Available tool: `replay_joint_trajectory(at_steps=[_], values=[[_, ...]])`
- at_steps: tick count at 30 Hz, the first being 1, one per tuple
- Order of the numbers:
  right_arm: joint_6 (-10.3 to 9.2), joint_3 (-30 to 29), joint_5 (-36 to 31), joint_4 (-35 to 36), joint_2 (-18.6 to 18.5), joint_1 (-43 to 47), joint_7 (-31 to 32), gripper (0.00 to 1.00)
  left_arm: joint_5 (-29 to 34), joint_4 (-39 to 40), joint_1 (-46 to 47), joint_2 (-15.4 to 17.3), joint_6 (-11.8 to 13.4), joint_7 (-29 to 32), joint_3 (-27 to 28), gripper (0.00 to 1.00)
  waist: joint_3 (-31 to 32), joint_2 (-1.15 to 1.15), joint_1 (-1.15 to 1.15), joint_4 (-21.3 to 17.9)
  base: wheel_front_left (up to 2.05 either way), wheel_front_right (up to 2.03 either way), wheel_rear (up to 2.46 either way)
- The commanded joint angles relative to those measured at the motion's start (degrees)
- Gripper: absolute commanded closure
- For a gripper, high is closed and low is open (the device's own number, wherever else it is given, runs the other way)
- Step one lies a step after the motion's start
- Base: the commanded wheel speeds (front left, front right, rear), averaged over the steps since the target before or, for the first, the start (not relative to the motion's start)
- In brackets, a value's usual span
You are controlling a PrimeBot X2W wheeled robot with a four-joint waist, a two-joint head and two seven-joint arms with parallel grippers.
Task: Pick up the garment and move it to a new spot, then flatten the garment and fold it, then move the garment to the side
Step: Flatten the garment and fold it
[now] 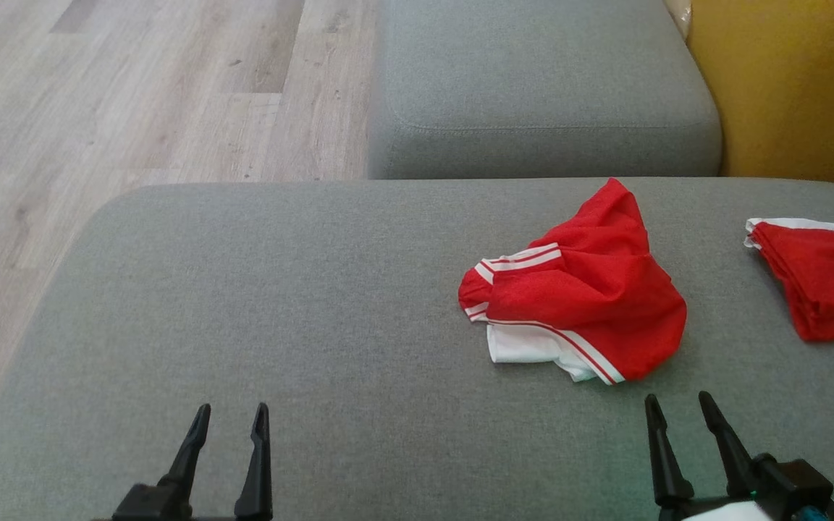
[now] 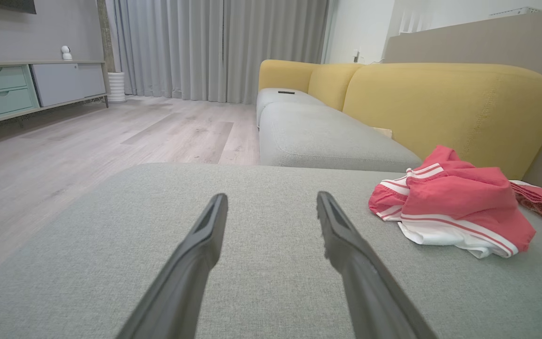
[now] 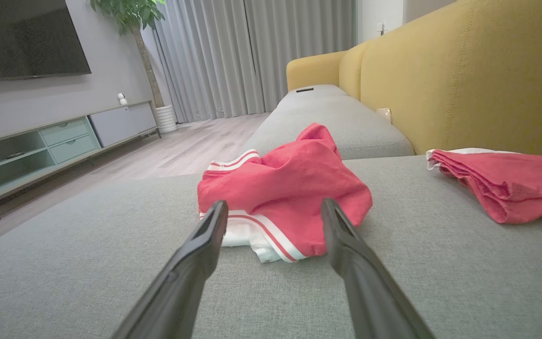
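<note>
Garments number two, both red with white trim, and both lie on the grey cushion [image 1: 279, 304]. The garment [image 1: 576, 304] is crumpled, right of centre and just ahead of the right gripper [image 1: 678, 398]. Its white hem faces the robot and one pointed fold points away, toward the far cushion [image 1: 533, 79]; the heap is too bunched to tell a clear long axis. The second garment [image 1: 822, 282] is folded near the right edge, apart from the first, and its long axis runs from far-left to near-right. Two grippers hover low over the cushion, touching nothing. The left gripper [image 1: 233, 409] has its jaws spread, and so has the right one. The head view shows the wood floor [image 1: 135, 94] from above. The right wrist view adds a TV [image 3: 21, 37] and a plant [image 3: 130, 14], and the left wrist view a yellow backrest [image 2: 440, 103].
</note>
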State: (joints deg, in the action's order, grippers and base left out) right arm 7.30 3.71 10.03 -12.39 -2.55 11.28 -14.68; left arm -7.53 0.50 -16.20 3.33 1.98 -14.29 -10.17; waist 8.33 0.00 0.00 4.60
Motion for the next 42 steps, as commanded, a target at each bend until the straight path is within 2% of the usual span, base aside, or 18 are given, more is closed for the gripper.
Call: replay_joint_trajectory(at_steps=[1, 13, 27, 31, 34, 42], values=[[0.19, 1.17, -0.12, 2.27, -0.33, -1.49, -0.31, 0.00, 0.70, 2.15, 2.32, -0.45, 0.13, -0.71, 2.03, 0.00, -0.01, 0.00, 0.00, -0.04, 0.00, 0.00, 0.00], [0.19, 1.31, -0.44, 3.47, -0.33, -0.96, -0.31, 0.00, 1.77, 1.59, 2.30, -0.45, 0.47, -0.71, 1.66, 0.00, 0.05, 0.00, 0.00, 0.24, 0.00, 0.00, 0.00], [0.19, 1.60, -0.41, 4.66, -0.32, -0.50, -0.32, 0.00, 2.75, 1.12, 2.22, -0.45, -0.61, -0.71, 0.65, 0.00, -0.62, 0.00, 0.00, 0.23, 0.00, 0.00, 0.00], [0.19, 1.54, -0.70, 5.21, -0.32, -0.66, -0.32, 0.00, 1.62, 1.44, 3.00, -0.45, 0.31, -0.71, 0.68, 0.00, -1.65, 0.00, 0.00, 0.08, 0.00, 0.00, 0.00], [0.19, 1.60, -0.76, 5.76, -0.32, -1.14, -0.32, 0.00, 0.53, 0.42, 4.81, -0.45, -0.29, -0.71, -0.17, 0.00, -2.99, 0.00, 0.00, -0.17, 0.00, 0.00, 0.00], [0.19, 3.66, -1.42, 7.23, -0.51, -4.92, -0.32, 0.00, -2.27, -8.54, 19.26, -0.45, -5.61, -0.71, -7.82, 0.00, -9.30, 0.00, 0.00, -2.60, 0.00, 0.00, 0.00]])
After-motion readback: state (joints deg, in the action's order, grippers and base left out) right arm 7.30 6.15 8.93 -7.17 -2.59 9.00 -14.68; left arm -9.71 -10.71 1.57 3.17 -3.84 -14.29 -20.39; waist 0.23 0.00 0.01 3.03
